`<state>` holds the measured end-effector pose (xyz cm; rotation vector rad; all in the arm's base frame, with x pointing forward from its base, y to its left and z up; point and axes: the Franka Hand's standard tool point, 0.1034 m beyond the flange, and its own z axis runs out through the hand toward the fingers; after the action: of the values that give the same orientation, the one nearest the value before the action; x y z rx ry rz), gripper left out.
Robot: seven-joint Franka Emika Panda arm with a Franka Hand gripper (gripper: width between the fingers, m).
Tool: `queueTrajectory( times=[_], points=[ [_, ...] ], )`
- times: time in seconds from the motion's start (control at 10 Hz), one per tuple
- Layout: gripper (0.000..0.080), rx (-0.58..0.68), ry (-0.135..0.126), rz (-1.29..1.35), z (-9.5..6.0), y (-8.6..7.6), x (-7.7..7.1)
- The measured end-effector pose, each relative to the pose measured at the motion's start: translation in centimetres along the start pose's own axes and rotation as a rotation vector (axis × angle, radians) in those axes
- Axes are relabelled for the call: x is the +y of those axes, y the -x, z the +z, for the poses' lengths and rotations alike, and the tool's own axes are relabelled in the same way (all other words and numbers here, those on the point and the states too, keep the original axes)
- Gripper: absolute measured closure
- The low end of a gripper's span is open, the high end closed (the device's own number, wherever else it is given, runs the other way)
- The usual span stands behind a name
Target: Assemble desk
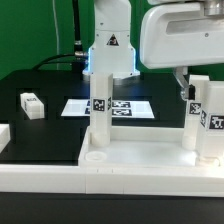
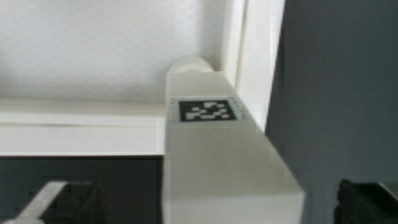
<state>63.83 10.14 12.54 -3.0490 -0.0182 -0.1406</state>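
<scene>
The white tabletop (image 1: 140,158) lies at the front, its raised rim up. One tagged leg (image 1: 100,112) stands upright in the corner on the exterior view's left. Two more tagged legs (image 1: 194,125) (image 1: 213,122) stand at the right. A fourth leg (image 1: 32,103) lies loose on the black table. My gripper (image 1: 190,92) hangs over the right legs. In the wrist view the gripper (image 2: 210,205) is open, with its fingers (image 2: 54,200) on either side of an upright leg (image 2: 222,150). A gap shows on each side. That leg stands by the tabletop rim (image 2: 249,50).
The marker board (image 1: 130,107) lies flat behind the tabletop, in front of the robot base (image 1: 108,50). A white block (image 1: 5,135) sits at the left edge of the exterior view. A long white rail (image 1: 100,185) runs along the front.
</scene>
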Motion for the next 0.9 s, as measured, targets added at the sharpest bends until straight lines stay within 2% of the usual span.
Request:
queueTrajectory(
  times=[0.2,0.4,0.5,0.6,0.7,0.8,0.9],
  points=[
    [0.0151,-0.014,0.006,0.009,0.12,0.27,0.19],
    [0.0178,-0.016,0.036,-0.036,0.17,0.31,0.17],
    [0.0178,-0.016,0.038,-0.044,0.28,0.33,0.21],
    [0.0361,-0.016,0.038,-0.04,0.28,0.33,0.26],
    [0.0361,-0.016,0.038,-0.039,0.28,0.33,0.29],
    [0.0511,-0.016,0.038,-0.021,0.28,0.33,0.29],
    [0.0511,-0.016,0.038,-0.007,0.28,0.33,0.3]
  ],
)
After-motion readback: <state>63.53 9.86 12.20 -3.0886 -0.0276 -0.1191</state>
